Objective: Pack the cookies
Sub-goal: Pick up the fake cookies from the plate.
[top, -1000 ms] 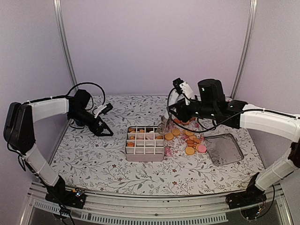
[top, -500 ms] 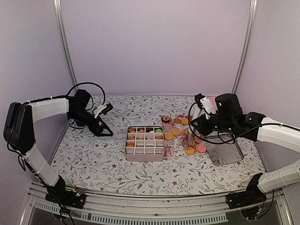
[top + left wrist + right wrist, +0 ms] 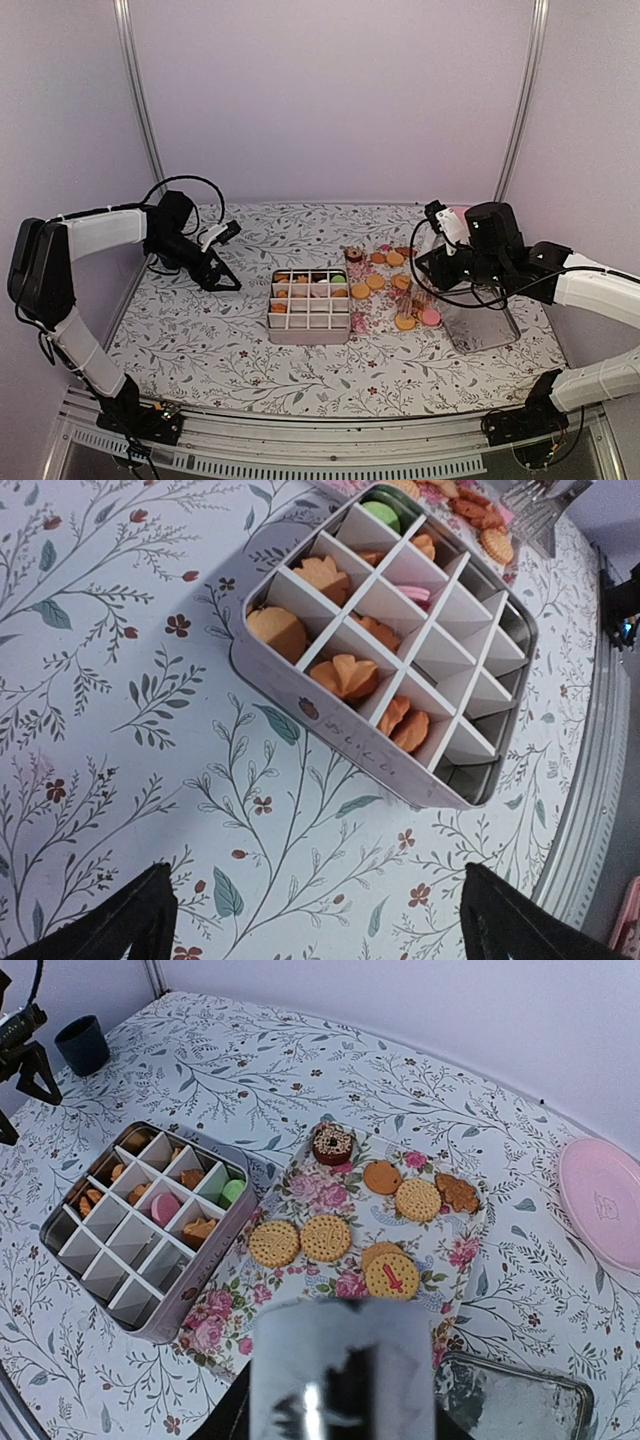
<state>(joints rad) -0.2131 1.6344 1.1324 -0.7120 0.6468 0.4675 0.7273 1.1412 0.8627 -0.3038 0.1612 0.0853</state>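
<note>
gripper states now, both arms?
Left gripper: open, holding nothing.
Right gripper: partly open; a blurred silver shape sits between its jaws in the wrist view.

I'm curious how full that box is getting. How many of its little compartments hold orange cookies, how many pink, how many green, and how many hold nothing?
Compartments of the tin:
holding orange cookies: 7
holding a pink cookie: 1
holding a green cookie: 1
empty compartments: 7
Total: 16
</note>
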